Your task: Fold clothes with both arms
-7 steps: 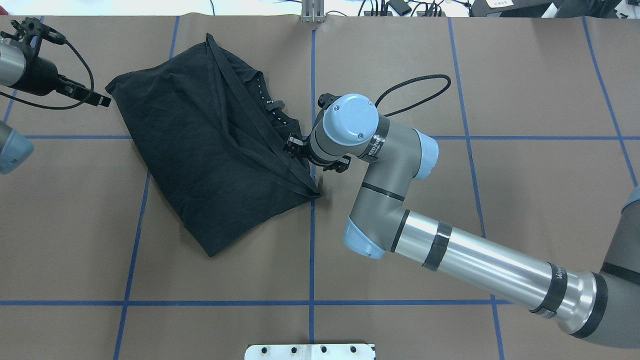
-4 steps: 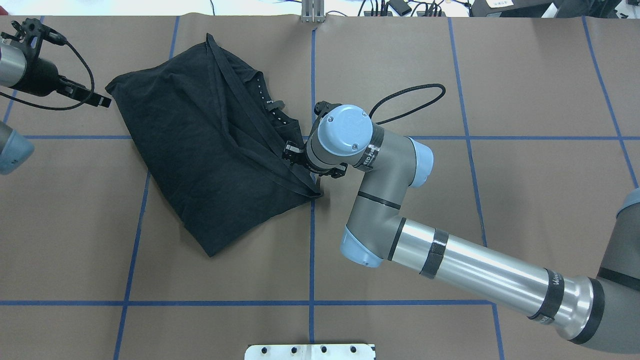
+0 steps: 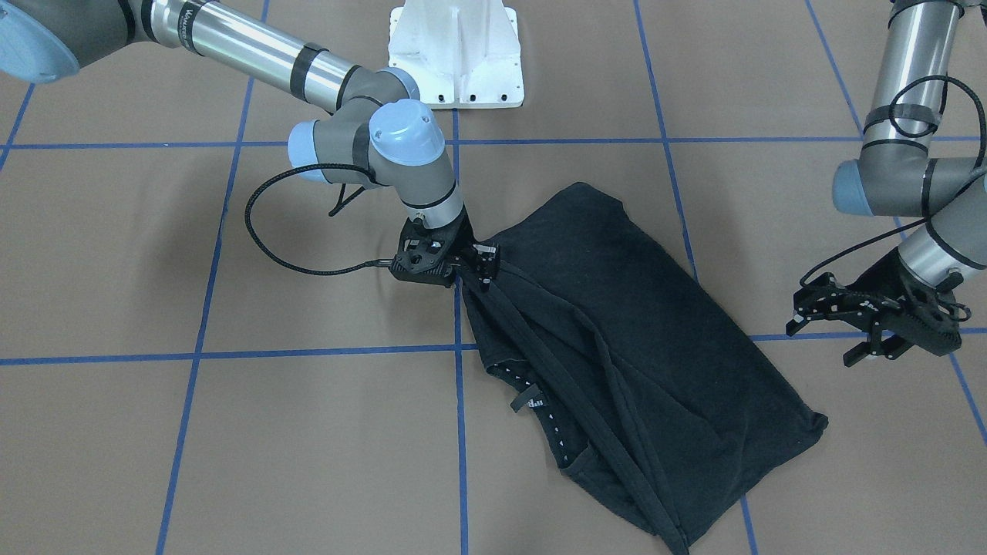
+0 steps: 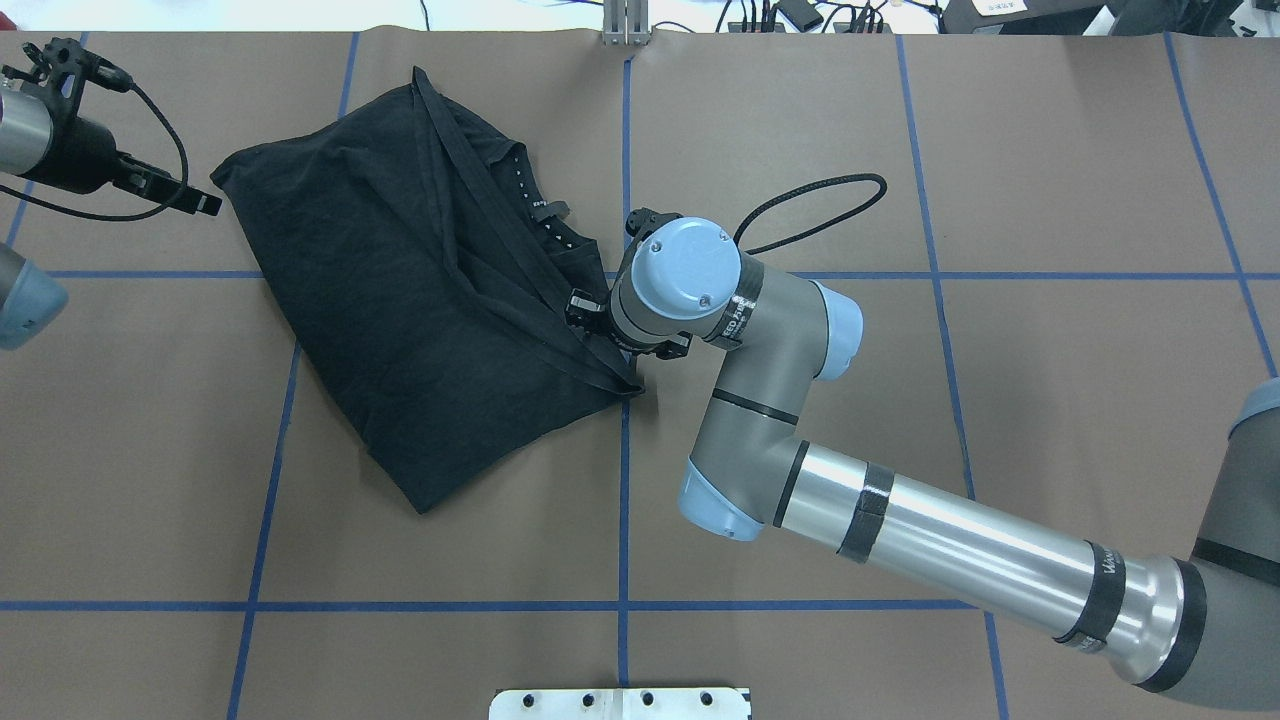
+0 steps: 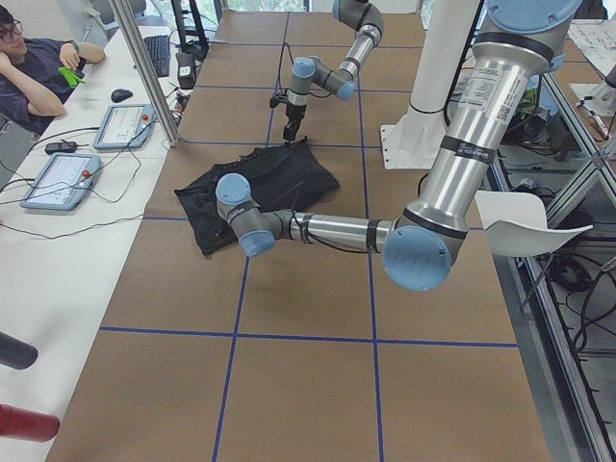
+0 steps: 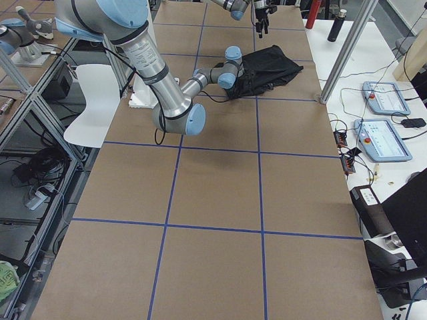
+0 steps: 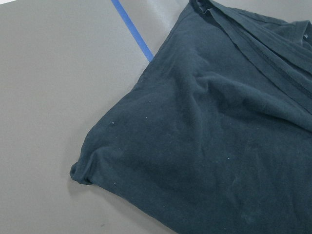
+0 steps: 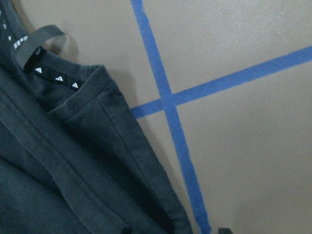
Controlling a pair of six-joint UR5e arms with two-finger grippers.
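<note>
Shirt (image 4: 400, 300) lies on the left half of the counter (image 4: 900, 450) in the overhead view. It is a rough black oblong whose long axis slants from far-left to near-right, and its near-right corner rests on the middle blue tape line (image 4: 623, 500).

At the far left, the left hand (image 4: 205, 202) hovers just beside the shirt's far-left corner, off the cloth. Its fingers seem apart in the front view, with nothing between them (its wrist camera shows only that corner and bare counter).

The shirt shows plain black, with no logo up. It is loosely doubled over, rumpled across the middle, and hemmed bands run diagonally along its right side. The collar (image 4: 545, 215) peeps out at the right edge, with white-dotted neck tape and a small tag.

Further right, the right hand (image 4: 592, 318) is low at that long right edge, between the collar and the near-right corner. Its fingertips (image 8: 222, 230) stand apart in the wrist view with the hemmed edge between them, so it straddles the cloth without pinching it.

The right hand is the nearer one, and the cloth lies to its left. I judge the next move to be closing on that edge.
</note>
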